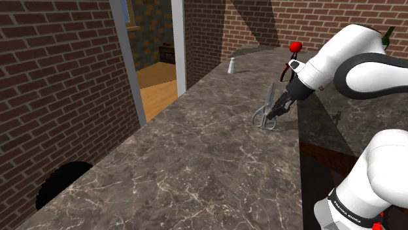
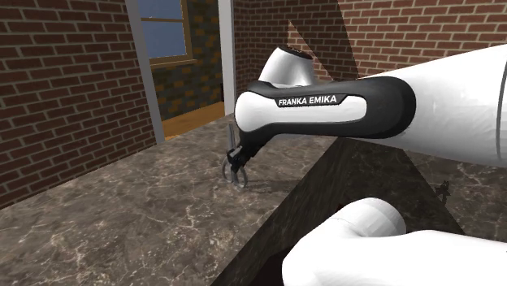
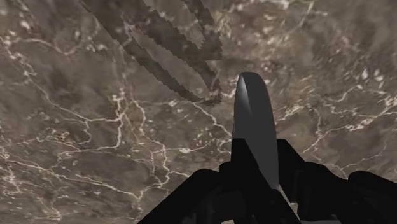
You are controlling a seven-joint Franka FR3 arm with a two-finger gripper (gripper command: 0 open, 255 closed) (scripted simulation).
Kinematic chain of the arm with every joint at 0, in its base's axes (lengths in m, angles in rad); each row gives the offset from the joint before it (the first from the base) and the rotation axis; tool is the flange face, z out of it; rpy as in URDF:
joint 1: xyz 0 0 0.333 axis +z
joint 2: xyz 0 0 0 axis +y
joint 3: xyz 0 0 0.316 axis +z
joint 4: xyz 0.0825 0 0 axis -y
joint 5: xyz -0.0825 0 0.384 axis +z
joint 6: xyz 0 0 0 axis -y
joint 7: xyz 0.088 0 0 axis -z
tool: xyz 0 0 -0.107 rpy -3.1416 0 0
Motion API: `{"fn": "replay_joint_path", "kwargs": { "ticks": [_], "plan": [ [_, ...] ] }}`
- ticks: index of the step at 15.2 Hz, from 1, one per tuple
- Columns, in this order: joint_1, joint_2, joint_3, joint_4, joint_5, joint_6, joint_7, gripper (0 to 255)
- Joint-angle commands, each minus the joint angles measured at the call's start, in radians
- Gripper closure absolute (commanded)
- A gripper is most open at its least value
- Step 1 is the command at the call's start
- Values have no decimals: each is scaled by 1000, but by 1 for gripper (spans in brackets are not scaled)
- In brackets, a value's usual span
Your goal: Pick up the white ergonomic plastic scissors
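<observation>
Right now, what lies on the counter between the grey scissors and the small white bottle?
Nothing. In the shoulder view, the dark marbled counter between the grey scissors and the small white bottle is bare.

Grey scissors stand nearly upright over a dark marbled counter.

In the shoulder view the pair is plain grey, with slim closed blades pointing to about 12 o'clock and two rounded handle loops at 6 o'clock, low over the stone toward its far end. Whether the loops touch the counter cannot be made out. The black gripper clasps the handle end from the scissors' 3 o'clock side. In the second exterior view the scissors show the same pose, with the blade tip at 12 o'clock and the loops at the bottom. In the wrist view a smooth, curved grey part of the scissors rises from between the fingers.
</observation>
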Motion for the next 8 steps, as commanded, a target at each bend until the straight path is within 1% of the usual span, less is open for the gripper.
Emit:
{"fn": "replay_joint_path", "kwargs": {
  "ticks": [1, 8],
  "plan": [
    [0, -5, 4, 25, 0, -30, 6, 255],
    [1, -7, 12, 118, -2, -124, 22, 255]
  ]
}}
